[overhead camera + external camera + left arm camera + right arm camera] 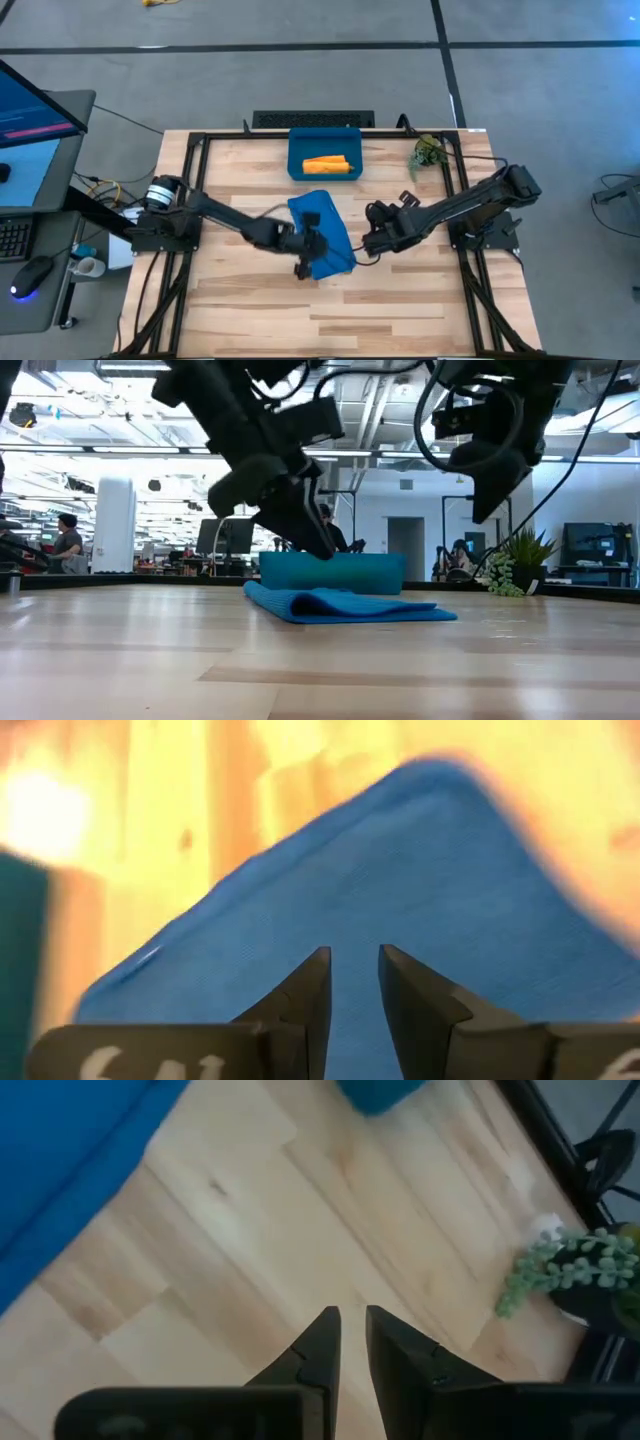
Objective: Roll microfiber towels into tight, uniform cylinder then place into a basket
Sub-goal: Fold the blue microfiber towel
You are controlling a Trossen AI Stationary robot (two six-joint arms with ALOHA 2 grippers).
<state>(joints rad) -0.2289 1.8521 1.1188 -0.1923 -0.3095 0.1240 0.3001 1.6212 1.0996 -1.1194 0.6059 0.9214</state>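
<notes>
High view set overhead, aimed straight down, whole table [250,300] framed. Low view placed at tabletop level, facing across into room; blue towel [345,605] shared with overhead. Left wrist view held close above same towel [400,900]. Right wrist view angled down at bare wood; plant [565,1270] seen also from above [428,152].

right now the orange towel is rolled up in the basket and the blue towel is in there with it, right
Not quite. The orange towel is rolled up in the basket, but the blue towel is not with it. The high view shows it lying on the table in front of the basket, between the left claw and the right claw.
</notes>
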